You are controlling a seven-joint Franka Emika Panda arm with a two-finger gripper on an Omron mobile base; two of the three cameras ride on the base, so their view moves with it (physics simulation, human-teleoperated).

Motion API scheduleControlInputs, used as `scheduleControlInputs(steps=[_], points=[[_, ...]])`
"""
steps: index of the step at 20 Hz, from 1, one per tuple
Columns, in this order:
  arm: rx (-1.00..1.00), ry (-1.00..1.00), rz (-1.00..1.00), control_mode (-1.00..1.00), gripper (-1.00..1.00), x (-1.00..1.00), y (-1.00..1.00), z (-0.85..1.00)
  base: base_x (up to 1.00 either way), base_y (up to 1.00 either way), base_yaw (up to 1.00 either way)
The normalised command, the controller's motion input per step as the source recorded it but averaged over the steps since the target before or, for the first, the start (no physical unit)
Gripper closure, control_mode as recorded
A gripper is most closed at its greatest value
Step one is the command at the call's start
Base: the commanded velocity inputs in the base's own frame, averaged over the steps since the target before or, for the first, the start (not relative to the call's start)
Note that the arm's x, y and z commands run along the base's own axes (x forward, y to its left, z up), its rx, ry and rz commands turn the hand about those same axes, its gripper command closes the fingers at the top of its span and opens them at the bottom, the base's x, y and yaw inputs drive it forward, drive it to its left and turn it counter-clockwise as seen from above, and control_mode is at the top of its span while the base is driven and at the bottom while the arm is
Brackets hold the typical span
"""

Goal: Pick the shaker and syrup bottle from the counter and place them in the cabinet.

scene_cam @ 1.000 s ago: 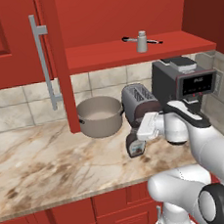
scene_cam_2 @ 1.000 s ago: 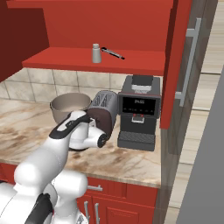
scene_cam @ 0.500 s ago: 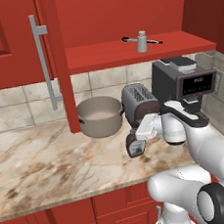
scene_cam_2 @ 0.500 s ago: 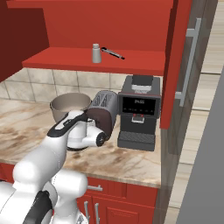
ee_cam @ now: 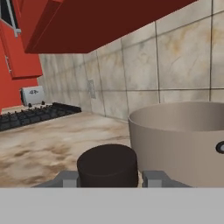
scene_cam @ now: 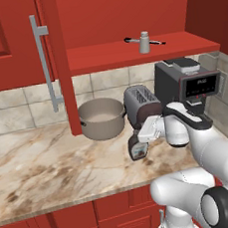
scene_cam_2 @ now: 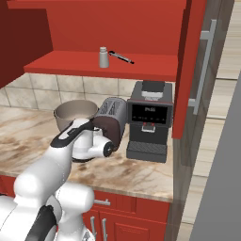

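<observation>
Syrup bottle [scene_cam: 138,148] stands on the counter [scene_cam: 51,163], between the open end effector [scene_cam: 139,144] fingers.

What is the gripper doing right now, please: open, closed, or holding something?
Gripper: open around the syrup bottle, which stands on the counter; its dark cap sits between the fingertips.
</observation>
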Motion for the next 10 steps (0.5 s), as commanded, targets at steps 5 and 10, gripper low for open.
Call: scheduleControlInputs(steps=[5,10], points=[[0.00,-0.02,0.00,-1.00,1.00,-0.09,0.00,0.04,0.00,0.00,0.00],[0.00,-0.01,0.00,-1.00,1.00,-0.23,0.00,0.36,0.00,0.00,0.00]])
